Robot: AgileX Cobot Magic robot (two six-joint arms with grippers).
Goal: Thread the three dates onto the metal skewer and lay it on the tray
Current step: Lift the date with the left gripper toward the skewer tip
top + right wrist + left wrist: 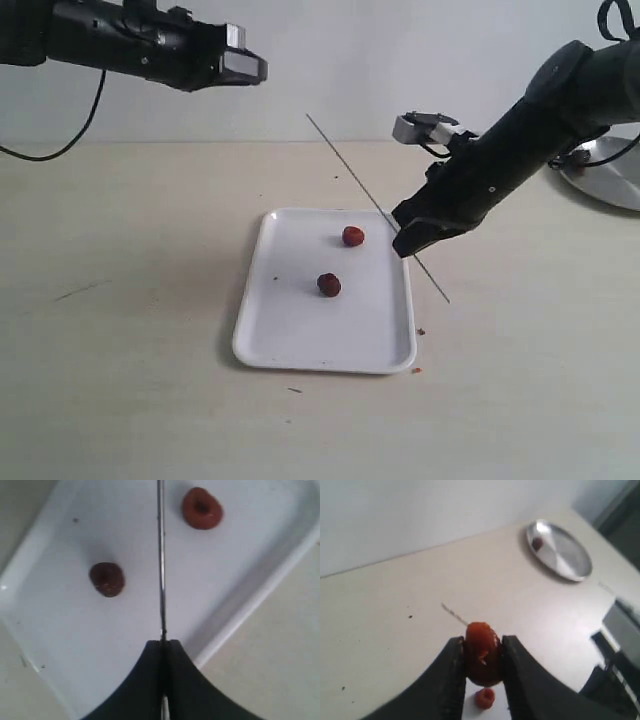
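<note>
Left wrist view shows you the left end effector [483,642] clamped on a date [482,665], high above the surface [120,330]. Your right end effector [408,243] pinches the metal skewer [350,170], which slants over the white tray [300,340]. On that tray a red date [353,236] and a darker date [328,285] lie apart.

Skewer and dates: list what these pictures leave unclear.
1. Left wrist view: the date between the fingers hides whether the skewer has entered it.
2. Right wrist view: the skewer's tip is cut off by the frame edge.
3. Exterior view: the held date is unseen, likely behind the left arm; the right edge cuts the plate.
4. Left wrist view: the dark speck on the plate is blurred.
</note>
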